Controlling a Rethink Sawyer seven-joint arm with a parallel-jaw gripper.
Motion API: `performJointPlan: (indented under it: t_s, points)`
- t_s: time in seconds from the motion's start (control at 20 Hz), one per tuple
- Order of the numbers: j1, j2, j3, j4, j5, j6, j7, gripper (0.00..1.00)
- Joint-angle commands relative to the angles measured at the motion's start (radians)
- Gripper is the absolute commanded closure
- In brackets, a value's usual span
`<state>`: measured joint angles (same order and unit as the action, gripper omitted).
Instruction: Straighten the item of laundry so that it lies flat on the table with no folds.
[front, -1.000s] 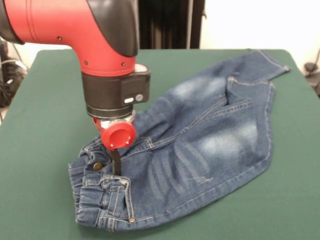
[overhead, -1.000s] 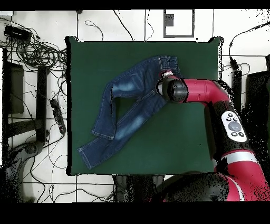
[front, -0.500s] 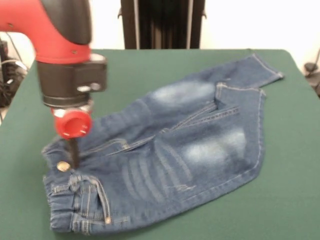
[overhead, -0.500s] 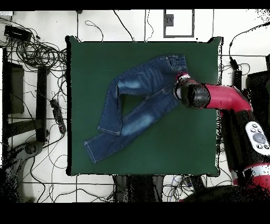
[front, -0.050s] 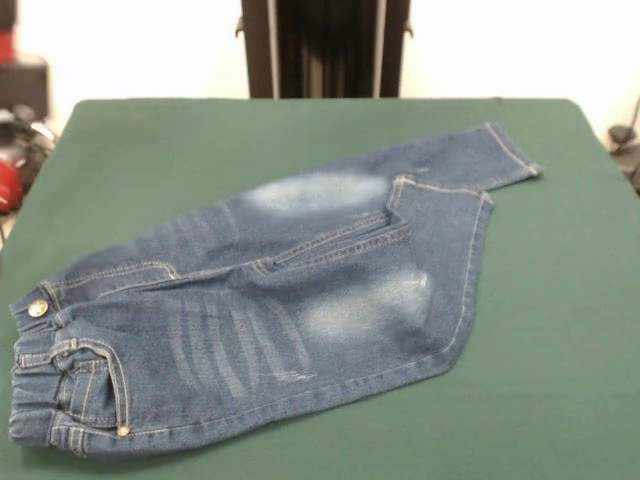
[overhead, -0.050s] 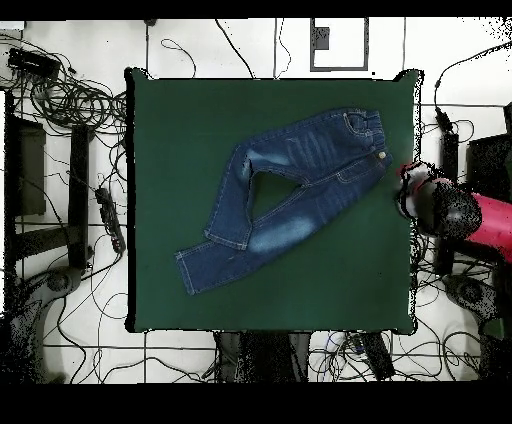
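Jeans (front, -0.050s: 290, 300) on table (front, -0.050s: 560, 380) (one leg bent).

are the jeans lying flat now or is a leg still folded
Lying flat: on the jeans, one leg only bends sideways at the knee in the overhead view.

Item: jeans (front, -0.050s: 300, 290), small, dark blue denim, pale faded patches on thighs and knees. We note a brass button (front, -0.050s: 38, 309) and a gathered elastic waistband. We find them lying on the dark green surface (front, -0.050s: 560, 330), waist at one edge, one leg bent sideways at the knee, the other extended diagonally.
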<state>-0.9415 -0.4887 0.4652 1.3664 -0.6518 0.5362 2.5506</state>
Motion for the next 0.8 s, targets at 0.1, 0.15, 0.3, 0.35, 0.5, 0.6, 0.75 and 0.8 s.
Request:
performJointPlan:
  t_s: [0.1, 0.15, 0.3, 0.35, 0.5, 0.6, 0.75, 0.8]
  points:
    - [0.018, -0.169, 0.016, 0.254, 0.022, 0.131, -0.235, 0.0]
    - [0.017, -0.18, 0.014, 0.269, 0.027, 0.132, -0.228, 0.0]
    - [0.018, -0.222, 0.007, 0.315, 0.057, 0.154, -0.196, 0.0]
    - [0.019, -0.23, 0.005, 0.327, 0.067, 0.158, -0.184, 0.0]
    - [0.016, -0.229, 0.015, 0.359, 0.089, 0.13, -0.16, 0.0]
    - [0.018, -0.232, 0.02, 0.385, 0.1, 0.105, -0.14, 0.0]
    - [0.031, -0.267, 0.016, 0.438, 0.12, 0.096, -0.12, 0.0]
    - [0.038, -0.28, 0.012, 0.453, 0.125, 0.093, -0.11, 0.0]
